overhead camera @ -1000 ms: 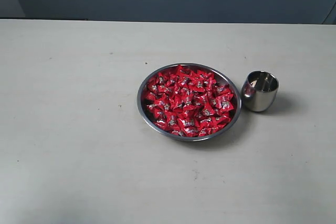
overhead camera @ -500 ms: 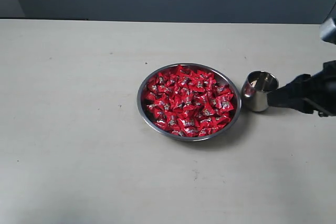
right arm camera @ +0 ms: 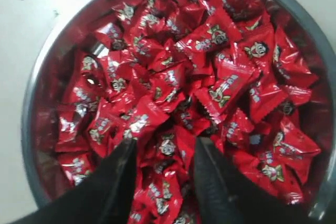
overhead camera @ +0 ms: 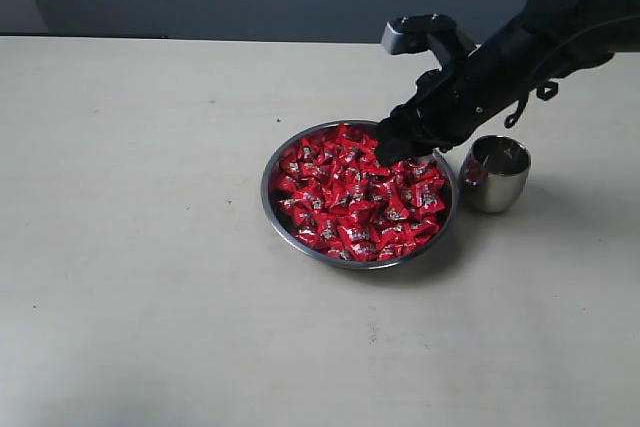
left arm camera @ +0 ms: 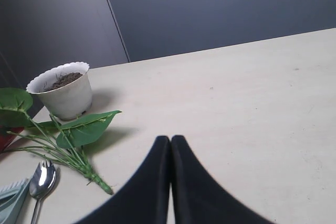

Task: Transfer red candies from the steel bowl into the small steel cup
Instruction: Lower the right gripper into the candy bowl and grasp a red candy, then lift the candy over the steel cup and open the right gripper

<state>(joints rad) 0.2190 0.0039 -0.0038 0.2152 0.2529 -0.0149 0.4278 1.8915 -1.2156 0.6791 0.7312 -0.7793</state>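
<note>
Item: right hand [overhead camera: 392,152], low over the far right part of the steel bowl [overhead camera: 266,195]. Its fingers are moderately parted with nothing held, and the tips are just above the heap.
Item: left hand [left arm camera: 170,141], fingers pressed together, empty.
Step, as we judge it: picking a candy. We advise lowering astride one top-lying wrapper and closing on its body, not a crinkled end, lest neighbours lift too.
Item: red candies [overhead camera: 360,197], in shiny crinkled wrappers with small dark-and-white marks. They fill the bowl, which sits mid-surface [overhead camera: 150,267].
Item: small steel cup [overhead camera: 495,185], polished and upright, just right of the bowl. We cannot tell whether the two touch.
</note>
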